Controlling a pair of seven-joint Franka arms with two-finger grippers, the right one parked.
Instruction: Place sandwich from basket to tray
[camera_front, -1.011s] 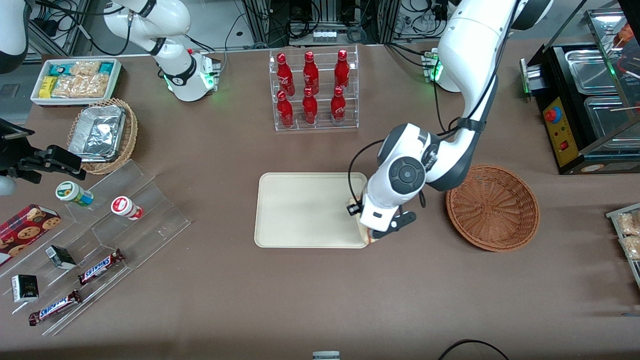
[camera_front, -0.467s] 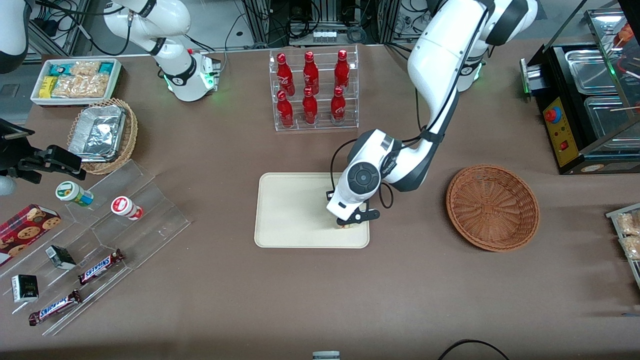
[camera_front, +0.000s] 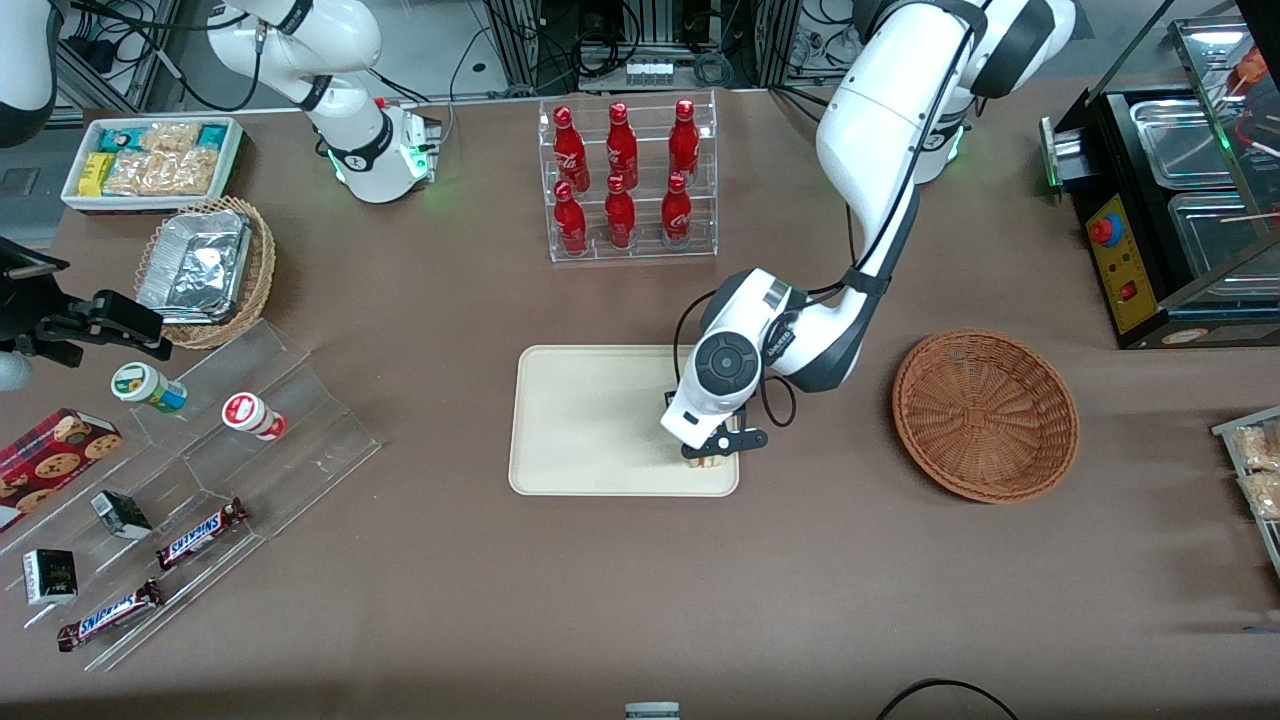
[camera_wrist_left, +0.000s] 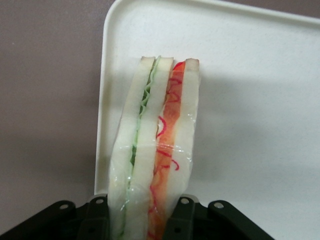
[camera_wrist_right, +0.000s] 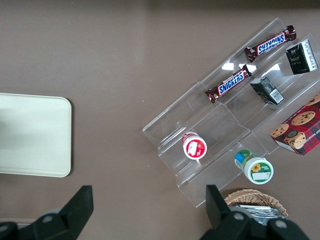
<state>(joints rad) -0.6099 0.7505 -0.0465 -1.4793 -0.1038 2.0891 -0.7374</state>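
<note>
Front view: gripper (camera_front: 706, 455) low over the tray (camera_front: 580, 420), at the tray corner nearest the camera on the working arm's end. Sandwich (camera_front: 703, 461) just visible under the fingers as a pale sliver with a bit of red, over the tray surface close to the rim. Cannot tell here whether it touches the tray. Basket (camera_front: 985, 414) well apart from the tray, toward the working arm's end of the table, nothing in it. Bottle rack (camera_front: 628, 180) with six red bottles farther from the camera than the tray. Tan wicker basket (camera_front: 250, 275) with a foil container and white snack bin (camera_front: 150, 160) toward the parked arm's end. Clear stepped stand (camera_front: 250, 440) with two small tubs and two Snickers bars also at that end, nearer the camera.

Left wrist view: gripper (camera_wrist_left: 140, 220) clamped on the sandwich (camera_wrist_left: 155, 145), one black finger (camera_wrist_left: 97, 220) on each outer bread face. Wedge held on edge, cut side toward the lens: green filling in one layer, pink-red in the other, clear wrap over it. Sandwich over the tray (camera_wrist_left: 250, 100), beside the rounded corner and rim, brown tabletop just past the rim.

Right wrist view: tray (camera_wrist_right: 35, 135) corner visible, bare. Clear stepped stand (camera_wrist_right: 225, 115) near it with Snickers bars, tubs and a cookie box (camera_wrist_right: 300, 125).
</note>
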